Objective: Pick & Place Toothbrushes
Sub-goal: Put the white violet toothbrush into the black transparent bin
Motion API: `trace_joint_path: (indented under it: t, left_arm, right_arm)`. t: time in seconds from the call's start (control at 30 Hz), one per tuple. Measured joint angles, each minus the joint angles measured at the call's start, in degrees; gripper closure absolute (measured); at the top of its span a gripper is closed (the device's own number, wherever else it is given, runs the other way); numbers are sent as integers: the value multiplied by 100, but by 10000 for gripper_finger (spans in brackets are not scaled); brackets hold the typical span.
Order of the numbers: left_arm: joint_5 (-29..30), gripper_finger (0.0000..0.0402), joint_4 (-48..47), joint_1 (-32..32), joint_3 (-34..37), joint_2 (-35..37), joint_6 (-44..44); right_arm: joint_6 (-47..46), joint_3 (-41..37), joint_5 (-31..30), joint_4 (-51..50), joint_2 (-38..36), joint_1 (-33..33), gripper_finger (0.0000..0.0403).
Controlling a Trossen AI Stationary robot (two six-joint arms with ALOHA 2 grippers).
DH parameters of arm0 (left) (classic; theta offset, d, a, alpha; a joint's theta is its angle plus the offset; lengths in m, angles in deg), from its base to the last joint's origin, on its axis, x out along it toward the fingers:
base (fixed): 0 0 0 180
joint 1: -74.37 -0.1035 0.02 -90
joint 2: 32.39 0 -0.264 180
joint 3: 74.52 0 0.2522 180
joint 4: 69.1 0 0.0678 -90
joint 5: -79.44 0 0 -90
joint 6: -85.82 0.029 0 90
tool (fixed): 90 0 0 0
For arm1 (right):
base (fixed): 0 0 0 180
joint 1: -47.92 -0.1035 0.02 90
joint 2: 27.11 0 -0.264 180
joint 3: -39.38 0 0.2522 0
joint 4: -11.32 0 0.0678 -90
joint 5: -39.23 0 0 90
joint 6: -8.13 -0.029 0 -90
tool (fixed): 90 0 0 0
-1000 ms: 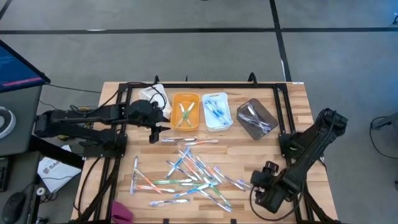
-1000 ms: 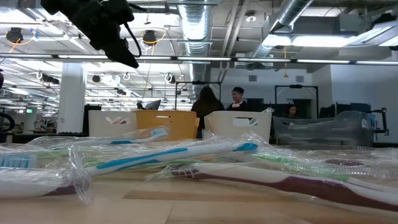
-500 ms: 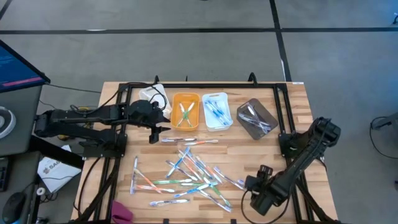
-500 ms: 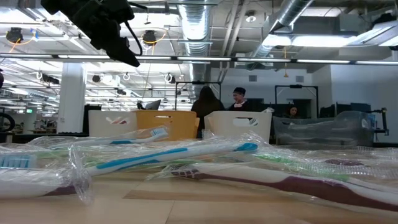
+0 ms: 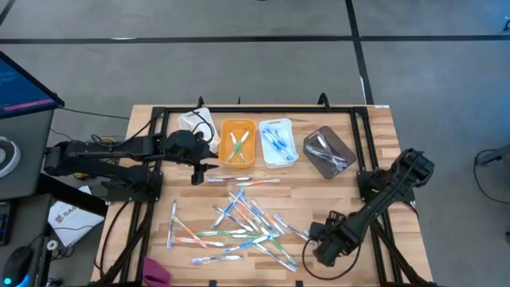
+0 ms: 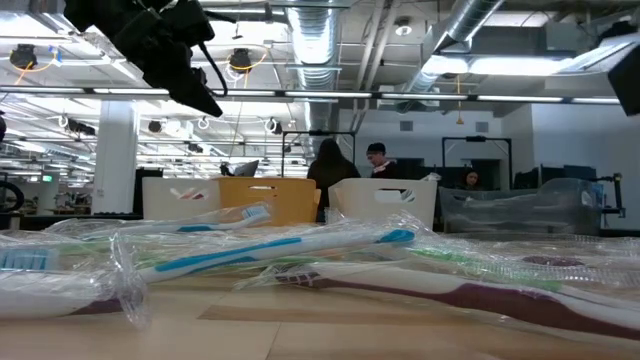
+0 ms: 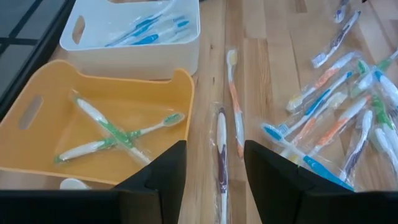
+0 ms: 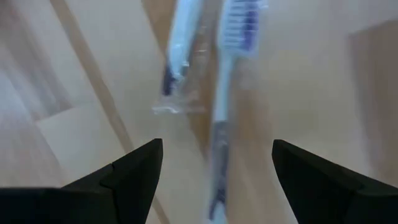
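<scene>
The right gripper [image 5: 319, 239] hung low at the near right edge of the scattered toothbrushes [image 5: 243, 223], its 2 dark fingers [image 8: 134, 171] spread wide with nothing between them, and past them lay a wrapped toothbrush with purple bristles [image 8: 227, 74] flat on the wood beside a second one with a white handle [image 8: 177, 43]. Its arm [image 5: 382, 195] stretched back to the right side of the table [image 5: 374, 135]. The left gripper [image 5: 199, 171] stood just to the left of the orange bin [image 5: 237, 142], fingers [image 7: 165, 171] parted and empty, right above a dark-handled toothbrush [image 7: 221, 155] lying lengthwise on the boards, with an orange-handled one [image 7: 235, 106] close beside it. The orange bin held 2 green-and-white brushes [image 7: 115, 134] crossed over each other (still in clear wrappers), and the white bin [image 5: 277, 142] next to it held several blue ones [image 7: 149, 28]. A grey bin [image 5: 329, 151] sat further right, turned at an angle, with a few pale brushes in it. Most of the toothbrushes remained loose in a tangle across the middle of the table, blue, white, green and orange mixed. From table height the nearest wrapped brushes filled the foreground, the blue one [image 6: 290, 245] on top, and people [image 6: 330, 170] stood among desks in the room behind.
</scene>
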Motion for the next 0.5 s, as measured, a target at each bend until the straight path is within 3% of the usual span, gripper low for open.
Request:
trace_joint_path:
  t: [0.17, 0.5]
  left_arm:
    - [0, 248, 59, 0, 9, 0, 0]
    - [-1, 248, 92, 0, 9, 0, 0]
  right_arm:
    - [-146, -391, -12, 634, -41, -9, 106]
    - [-319, -689, -43, 749, -74, 75, 128]
